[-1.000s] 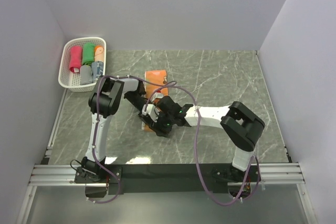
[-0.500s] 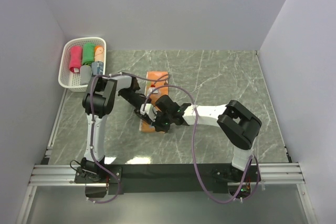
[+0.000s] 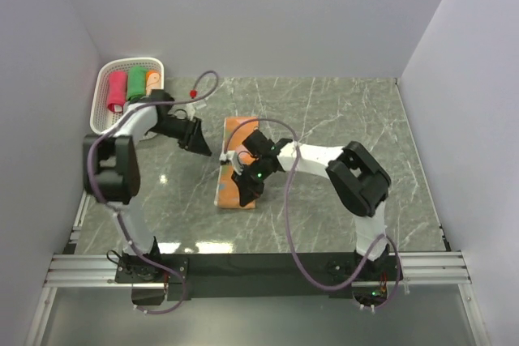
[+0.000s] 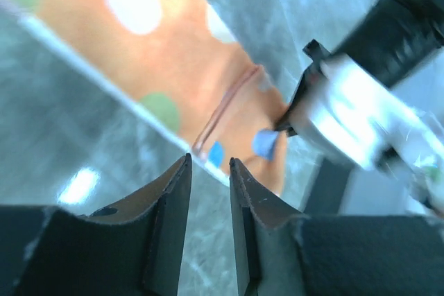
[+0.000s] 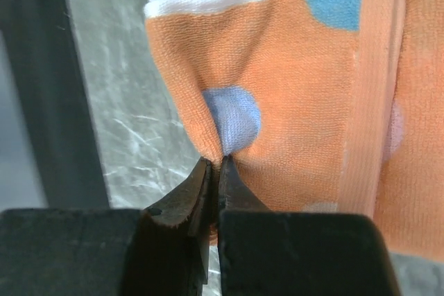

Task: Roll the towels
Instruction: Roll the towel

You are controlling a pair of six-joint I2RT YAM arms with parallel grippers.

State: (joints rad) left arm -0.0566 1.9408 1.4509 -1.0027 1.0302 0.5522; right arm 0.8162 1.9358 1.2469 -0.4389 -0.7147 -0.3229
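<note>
Pinch at the near end: your right gripper [image 5: 214, 164] is clamped on a small raised fold at the edge of the orange towel [image 3: 240, 129]. The fold is at a light-blue dot, close to a white-trimmed corner. The towel lies flat on the marble table [image 3: 340, 111], mid-table, running lengthwise away from the arm bases.

Judgement: the cloth is terry, light and limp, and not slippery. Under one pinch it will likely bunch rather than turn evenly. Take it along the near hem, toward both corners.

Your left gripper [image 4: 210, 171] hangs left of the towel's far half. Its jaws are drawn close with a narrow gap and hold nothing.

Farthest, at the far left, the white basket [image 3: 101, 119] holds rolls [image 3: 117, 91] in pink, green and orange.
</note>
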